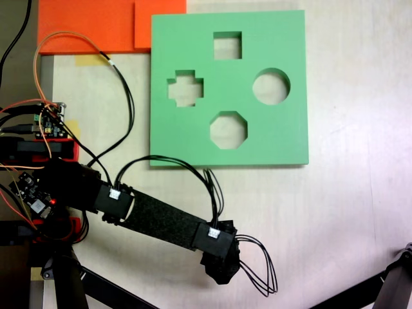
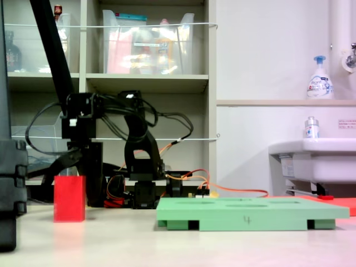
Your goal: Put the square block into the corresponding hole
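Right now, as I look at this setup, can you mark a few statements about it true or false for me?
1. The red block stands on the table, apart from the green board. True.
2. The board has three holes. False: it has four, a square hole, a cross, a circle and an octagon.
3. The square hole is already filled. False: it is empty, and the table shows through.
4. In the first exterior view, orange sheets lie by the board's upper left corner. True.
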